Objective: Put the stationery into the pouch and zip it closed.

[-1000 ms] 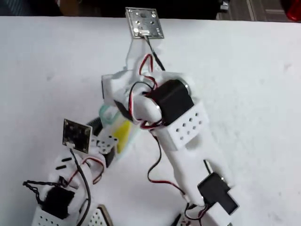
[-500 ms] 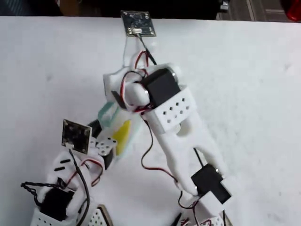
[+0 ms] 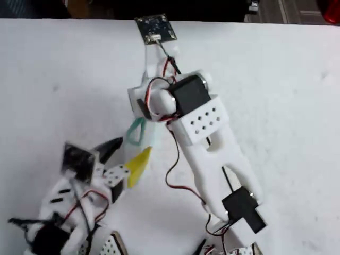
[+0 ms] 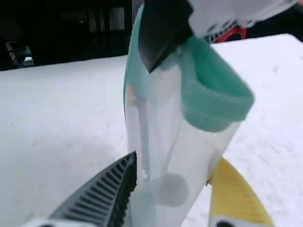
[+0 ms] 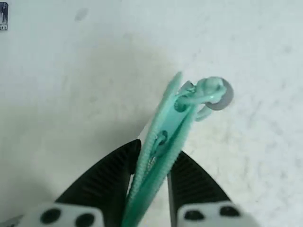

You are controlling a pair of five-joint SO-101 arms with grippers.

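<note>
Right wrist view has the right gripper clamped on the teal zip band of the pouch, 1 black finger on each side. The zip pull with its grey bead sits out past the fingertips, at the far end of the band.

Left wrist view looks at the pouch's clear wall from close by. The left gripper has its 2 fingers spread, the black serrated one at 1 side of the pouch's lower part and the yellow one at the other. I cannot tell whether either presses on it. A teal loop sticks out near the top, just under the right gripper's pinch. Pale shapes show faintly through the wall. They may be the stationery, but they are too blurred to say.

Over the last second, in the high view, the right arm has moved its wrist only a little and carried the pouch's teal end with it. The left arm has slid back toward its own base across the table. I judge that the pouch is being drawn taut between the 2 arms, or passed to the right one alone. Loading looks finished and the zip step in hand, but whether the teeth are fully meshed cannot be read.
</note>
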